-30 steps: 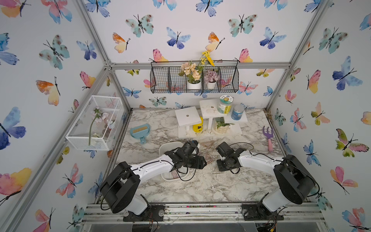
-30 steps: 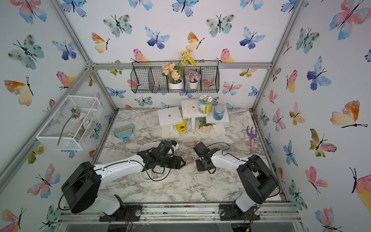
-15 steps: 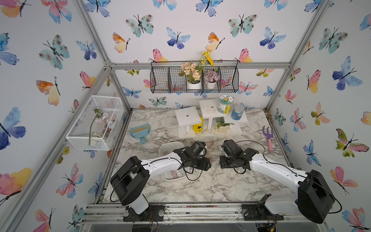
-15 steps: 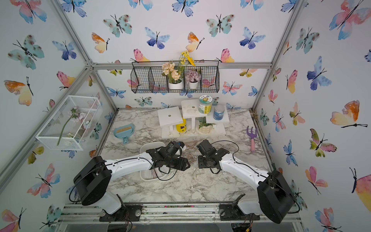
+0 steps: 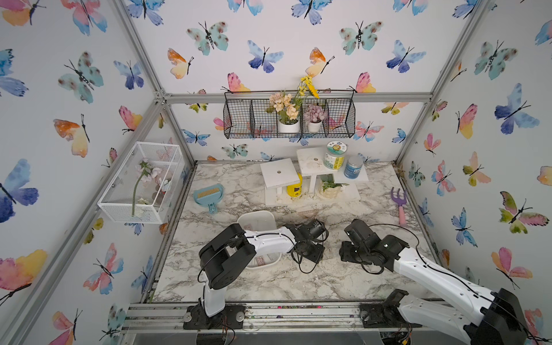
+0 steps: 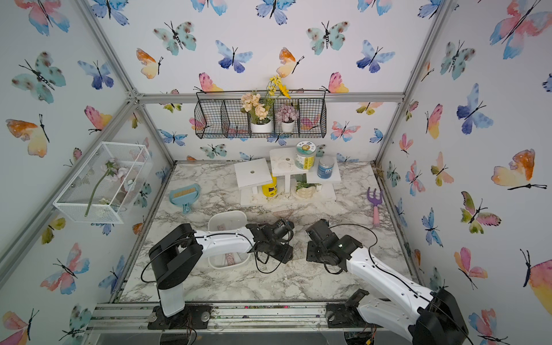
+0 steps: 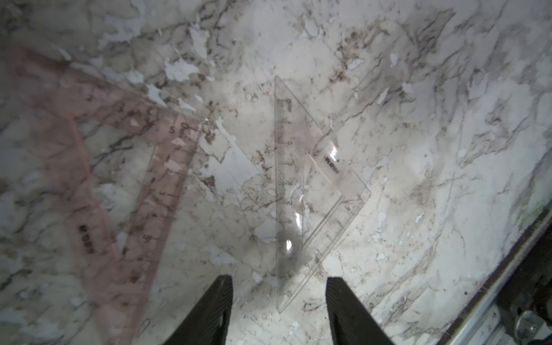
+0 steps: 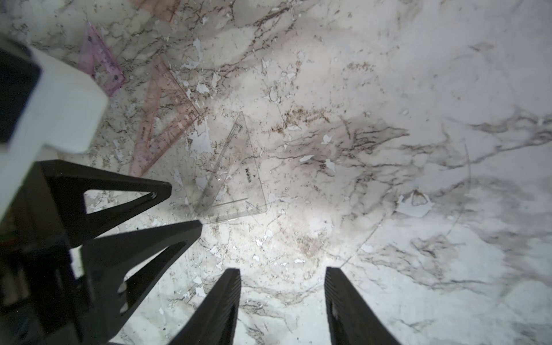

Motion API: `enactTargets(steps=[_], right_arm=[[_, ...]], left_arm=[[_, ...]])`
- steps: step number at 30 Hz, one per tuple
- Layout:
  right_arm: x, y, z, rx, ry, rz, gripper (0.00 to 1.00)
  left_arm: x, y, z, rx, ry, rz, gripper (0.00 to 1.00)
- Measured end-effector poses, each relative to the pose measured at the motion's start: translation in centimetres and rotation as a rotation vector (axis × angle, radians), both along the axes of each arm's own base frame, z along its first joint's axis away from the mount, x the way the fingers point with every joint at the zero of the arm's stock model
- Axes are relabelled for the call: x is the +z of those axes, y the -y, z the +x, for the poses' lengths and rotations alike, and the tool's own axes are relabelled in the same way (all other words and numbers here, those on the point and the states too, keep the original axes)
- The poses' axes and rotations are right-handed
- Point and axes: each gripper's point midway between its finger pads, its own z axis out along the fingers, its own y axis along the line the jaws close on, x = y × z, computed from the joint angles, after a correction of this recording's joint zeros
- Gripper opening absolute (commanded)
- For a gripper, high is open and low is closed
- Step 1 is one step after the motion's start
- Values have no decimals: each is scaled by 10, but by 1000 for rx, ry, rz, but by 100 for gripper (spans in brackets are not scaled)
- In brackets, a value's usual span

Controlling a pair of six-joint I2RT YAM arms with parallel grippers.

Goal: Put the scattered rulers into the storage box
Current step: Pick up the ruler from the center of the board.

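A clear triangular ruler (image 7: 301,191) lies flat on the marble, one tip reaching between the fingers of my left gripper (image 7: 279,298), which is open and holds nothing. A pink set square (image 7: 98,179) lies beside it. In the right wrist view the clear ruler (image 8: 236,176), the pink set square (image 8: 167,119) and a smaller purple one (image 8: 100,65) lie apart from my right gripper (image 8: 282,286); it is open over bare marble. The white storage box (image 5: 257,221) sits under the left arm, with a straight ruler (image 5: 260,260) inside.
A blue dustpan brush (image 5: 209,194) lies at the back left and a purple-and-pink toy fork (image 5: 400,206) at the right edge. White stands with jars (image 5: 310,179) fill the back centre. A white mesh basket (image 5: 140,182) and a black wire basket (image 5: 289,119) hang on the walls.
The left gripper has moved right, off the box, toward the table's centre. The right arm's elbow has swung out to the near right while its gripper stayed near the centre.
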Motion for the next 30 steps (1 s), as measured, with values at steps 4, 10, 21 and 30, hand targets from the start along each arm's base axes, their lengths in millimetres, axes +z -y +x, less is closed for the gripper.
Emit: enactTargets(steps=[4, 10, 21, 30], right_arm=[[-4, 1, -10, -23, -16, 46, 45], [-9, 2, -16, -49, -35, 73, 44], [-5, 3, -17, -52, -26, 86, 44], [1, 4, -18, -60, -6, 110, 44]], left_arm=[[0, 9, 8, -4, 31, 18, 51], [-4, 20, 16, -14, 60, 53, 51], [-8, 36, 18, -36, 141, 133, 49], [-11, 34, 18, -34, 187, 176, 42]])
